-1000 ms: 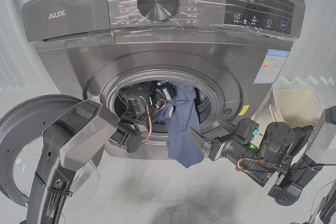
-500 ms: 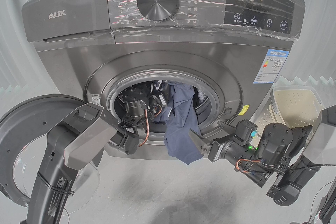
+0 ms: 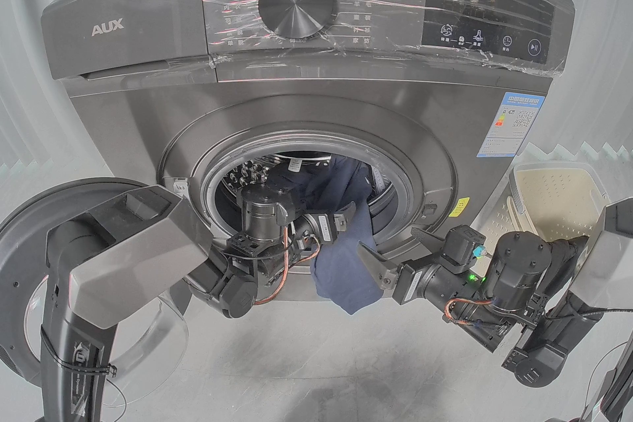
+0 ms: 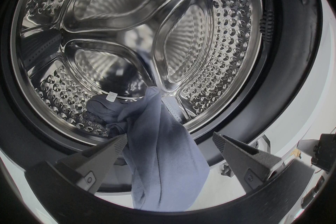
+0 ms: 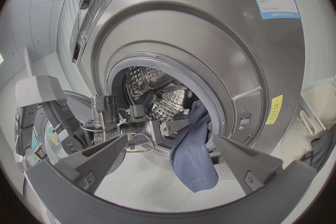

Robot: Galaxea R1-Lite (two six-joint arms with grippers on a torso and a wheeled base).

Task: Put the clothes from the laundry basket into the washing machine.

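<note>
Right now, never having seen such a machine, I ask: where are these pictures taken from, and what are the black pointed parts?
A two-armed robot is loading a washing machine. One picture looks down from its head; two come from cameras on its wrists. The black pointed parts are gripper fingers. The left gripper is open at the mouth of the drum; the right gripper is open just outside. Neither holds anything. A dark blue garment lies half in the drum, half hanging over the rim. The laundry basket stands at the robot's right.
</note>
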